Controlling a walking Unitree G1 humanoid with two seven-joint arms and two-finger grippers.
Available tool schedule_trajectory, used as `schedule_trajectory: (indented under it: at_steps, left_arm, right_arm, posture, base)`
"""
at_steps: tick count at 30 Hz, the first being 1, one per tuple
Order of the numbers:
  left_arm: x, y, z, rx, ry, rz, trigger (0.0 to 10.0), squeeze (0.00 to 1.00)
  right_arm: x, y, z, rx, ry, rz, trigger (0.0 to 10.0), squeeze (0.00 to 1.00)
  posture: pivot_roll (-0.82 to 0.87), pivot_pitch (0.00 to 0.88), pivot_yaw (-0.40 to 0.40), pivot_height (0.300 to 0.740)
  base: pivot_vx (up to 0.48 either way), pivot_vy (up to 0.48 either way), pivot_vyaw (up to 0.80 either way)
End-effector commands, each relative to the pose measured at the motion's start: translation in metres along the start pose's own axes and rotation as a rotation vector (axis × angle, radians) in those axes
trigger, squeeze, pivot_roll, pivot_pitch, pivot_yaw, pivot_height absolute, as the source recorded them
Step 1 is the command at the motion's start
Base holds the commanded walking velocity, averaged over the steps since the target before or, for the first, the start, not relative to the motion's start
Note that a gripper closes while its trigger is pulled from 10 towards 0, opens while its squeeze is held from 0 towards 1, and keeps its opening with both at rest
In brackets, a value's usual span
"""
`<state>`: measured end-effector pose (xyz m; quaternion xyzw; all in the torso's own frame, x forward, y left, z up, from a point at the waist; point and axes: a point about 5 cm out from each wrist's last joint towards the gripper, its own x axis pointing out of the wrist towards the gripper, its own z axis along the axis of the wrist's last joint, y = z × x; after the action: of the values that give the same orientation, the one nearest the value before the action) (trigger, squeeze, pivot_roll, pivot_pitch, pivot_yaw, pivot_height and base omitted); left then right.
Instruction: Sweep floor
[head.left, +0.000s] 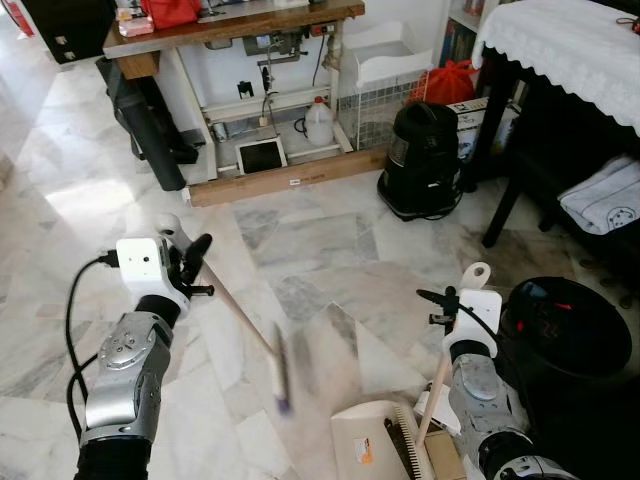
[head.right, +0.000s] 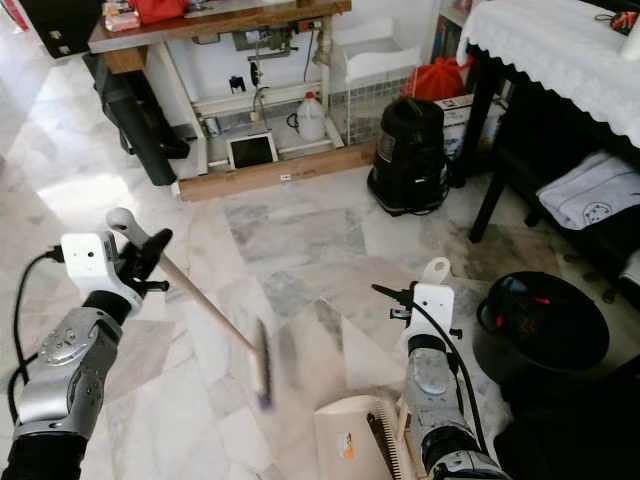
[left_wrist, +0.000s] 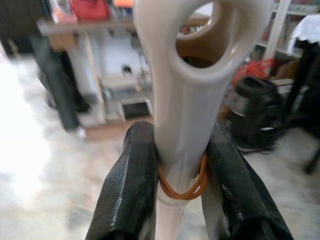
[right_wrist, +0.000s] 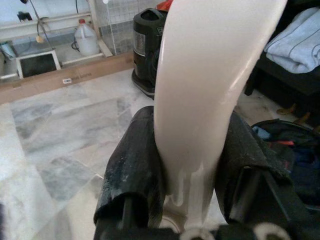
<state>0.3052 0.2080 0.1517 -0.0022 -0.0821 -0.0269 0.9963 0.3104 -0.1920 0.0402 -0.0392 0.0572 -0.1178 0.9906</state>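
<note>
The left gripper (left_wrist: 182, 170) is pinching the cream handle of the broom (head.left: 245, 325), whose blurred purple bristles are hanging over the marble floor (head.left: 300, 250). The right gripper (right_wrist: 192, 165) is clamping the dustpan (head.left: 380, 440) handle, the pan resting just beside the bristles, near the black bin (head.left: 570, 330).

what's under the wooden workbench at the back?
Under the wooden workbench, against the wall: a white plastic jug, a small white-framed dark screen propped on the floor, and a dangling cable. A long cardboard box lies along the front, hiding the floor behind it.
</note>
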Motion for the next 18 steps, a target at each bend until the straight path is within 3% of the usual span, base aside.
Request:
schedule_trajectory:
  at_steps: [1,5,7,11,18]
  left_arm:
    - [-0.006,0.002,-0.012,0.068,0.021,-0.001,10.0,0.0]
    - [-0.012,0.003,-0.023,0.102,0.044,0.008,10.0,0.0]
    - [-0.016,0.002,-0.027,0.132,0.049,0.01,10.0,0.0]
    - [-0.025,-0.002,-0.035,0.133,0.046,0.014,10.0,0.0]
    - [-0.024,-0.009,-0.034,0.138,0.035,-0.006,10.0,0.0]
  right_arm:
    - [0.005,0.009,0.015,0.034,-0.07,0.022,10.0,0.0]
    - [0.006,0.012,0.025,0.056,-0.125,0.041,10.0,0.0]
    - [0.006,0.013,0.033,0.109,-0.177,0.046,10.0,0.0]
    - [0.0,0.019,0.04,0.139,-0.239,0.08,10.0,0.0]
    - [-0.004,0.024,0.045,0.15,-0.267,0.099,10.0,0.0]
  posture:
    - [0.1,0.0,0.101,0.74]
    - [0.1,0.0,0.089,0.74]
    - [0.1,0.0,0.082,0.74]
    - [0.1,0.0,0.069,0.74]
    - [0.1,0.0,0.07,0.74]
  base:
    - [0.0,0.0,0.0]
    - [0.0,0.0,0.0]
    - [0.0,0.0,0.0]
    - [0.0,0.0,0.0]
    - [0.0,0.0,0.0]
